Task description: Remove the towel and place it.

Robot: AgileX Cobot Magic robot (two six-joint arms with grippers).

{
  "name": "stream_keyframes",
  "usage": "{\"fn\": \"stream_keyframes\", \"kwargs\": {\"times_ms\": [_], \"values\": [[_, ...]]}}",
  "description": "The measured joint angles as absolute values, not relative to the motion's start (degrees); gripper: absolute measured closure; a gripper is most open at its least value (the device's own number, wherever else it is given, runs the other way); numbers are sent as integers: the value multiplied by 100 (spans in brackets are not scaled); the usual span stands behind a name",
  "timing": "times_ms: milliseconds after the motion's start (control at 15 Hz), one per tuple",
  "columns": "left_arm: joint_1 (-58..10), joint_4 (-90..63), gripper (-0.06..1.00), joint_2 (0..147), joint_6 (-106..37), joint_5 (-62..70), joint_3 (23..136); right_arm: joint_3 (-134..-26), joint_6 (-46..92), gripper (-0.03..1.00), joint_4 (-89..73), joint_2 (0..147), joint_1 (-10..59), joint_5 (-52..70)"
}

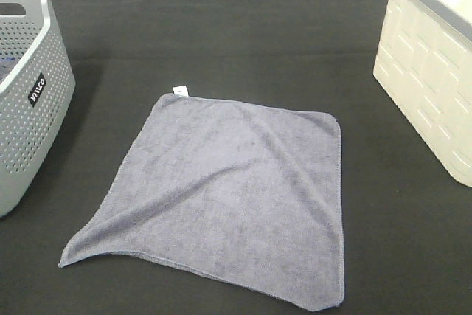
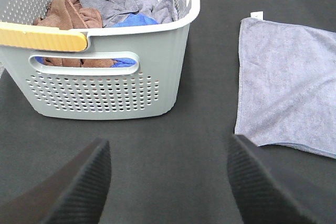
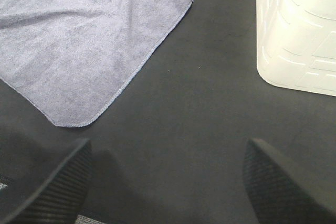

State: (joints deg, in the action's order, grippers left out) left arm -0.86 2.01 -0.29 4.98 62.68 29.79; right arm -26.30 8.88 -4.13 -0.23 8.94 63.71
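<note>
The left gripper (image 2: 168, 182) is seen with its two black ribbed fingers (image 2: 73, 187) spread apart and nothing between them, held above bare dark table (image 2: 173, 145) in front of the grey basket (image 2: 105, 87). The right gripper (image 3: 168, 182) is likewise spread wide and empty, its fingers (image 3: 58, 182) poised over the table (image 3: 199, 103) between the towel (image 3: 79, 45) and the cream bin (image 3: 299, 30).

The towel (image 1: 228, 197) is laid out flat on the table (image 1: 236, 35), nearly square and turned at a slight angle, with a few soft creases across it and a small white tag (image 1: 180, 91) at its far corner. It is touched by neither gripper. The grey perforated basket (image 1: 29, 86) stands to the left of the towel, apart from it; brown, grey and blue cloths (image 2: 105, 3) are piled inside it. The cream bin (image 1: 435, 71) stands to the right, also apart from the towel.
</note>
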Motion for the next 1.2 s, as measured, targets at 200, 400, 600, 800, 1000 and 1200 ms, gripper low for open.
{"fn": "stream_keyframes", "kwargs": {"times_ms": [200,400,600,800,1000,1200], "values": [[-86,195,34,-29,498,6268,2979,-2618,888,20,-447,-23,894,6366],[-86,172,34,-29,498,6268,2979,-2618,888,20,-539,-23,894,6366],[-86,63,34,-29,498,6268,2979,-2618,888,20,-556,-23,894,6366],[-86,52,34,-29,498,6268,2979,-2618,888,20,-556,-23,894,6366],[-86,52,34,-29,498,6268,2979,-2618,865,20,-613,-23,894,6366],[-86,52,34,-29,498,6268,2979,-2618,865,20,-636,-23,894,6366]]}}
